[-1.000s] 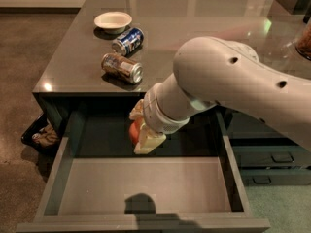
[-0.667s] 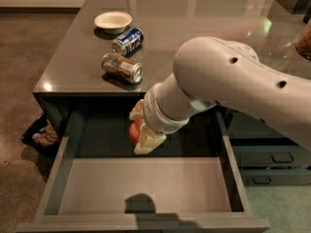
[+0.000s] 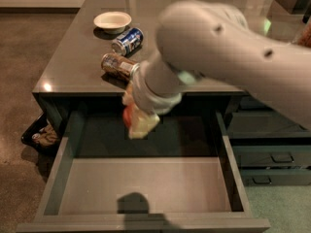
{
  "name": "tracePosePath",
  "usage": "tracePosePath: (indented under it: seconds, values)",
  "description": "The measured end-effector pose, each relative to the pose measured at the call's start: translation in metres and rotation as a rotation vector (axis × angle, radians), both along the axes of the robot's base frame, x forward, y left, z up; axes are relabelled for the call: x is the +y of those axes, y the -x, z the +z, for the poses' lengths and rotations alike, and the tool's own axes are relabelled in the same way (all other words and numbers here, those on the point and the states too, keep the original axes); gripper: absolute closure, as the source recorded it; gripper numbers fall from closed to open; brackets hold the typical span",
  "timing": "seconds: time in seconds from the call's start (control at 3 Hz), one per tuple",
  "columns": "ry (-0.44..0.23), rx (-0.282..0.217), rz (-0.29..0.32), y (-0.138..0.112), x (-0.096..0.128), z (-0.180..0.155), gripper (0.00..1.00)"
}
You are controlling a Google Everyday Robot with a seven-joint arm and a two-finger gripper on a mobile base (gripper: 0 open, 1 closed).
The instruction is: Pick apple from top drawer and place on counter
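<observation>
- Cream two-finger gripper (image 3: pixel 138 124) on white arm: over rear of open wide grey-green top drawer (image 3: pixel 170 183), by front edge of glossy dark grey counter (image 3: pixel 73 67).
- Fingers clamped on small round red apple (image 3: pixel 127 116), above drawer floor.
- On counter: white bowl (image 3: pixel 112 21), blue can (image 3: pixel 127 41), brown can (image 3: pixel 116 66).

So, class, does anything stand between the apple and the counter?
No. The gripper holds the apple over the drawer; a brown can lies at the counter edge just beyond it. Bare counter lies to the can's left.
</observation>
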State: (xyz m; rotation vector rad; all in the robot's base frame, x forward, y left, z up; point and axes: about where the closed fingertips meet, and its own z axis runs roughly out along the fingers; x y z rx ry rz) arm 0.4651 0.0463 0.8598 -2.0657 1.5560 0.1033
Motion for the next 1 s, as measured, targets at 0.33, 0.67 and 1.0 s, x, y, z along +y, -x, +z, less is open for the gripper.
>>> tracePosePath:
  seconds: [0.33,0.67,1.0]
  values:
    - [0.097,-0.066,0.012,-0.028,0.012,0.058,1.0]
    - [0.173,-0.092,-0.017,-0.065,0.005,0.095,1.0]
    - [0.194,-0.133,-0.155,-0.125,-0.037,0.136,1.0]
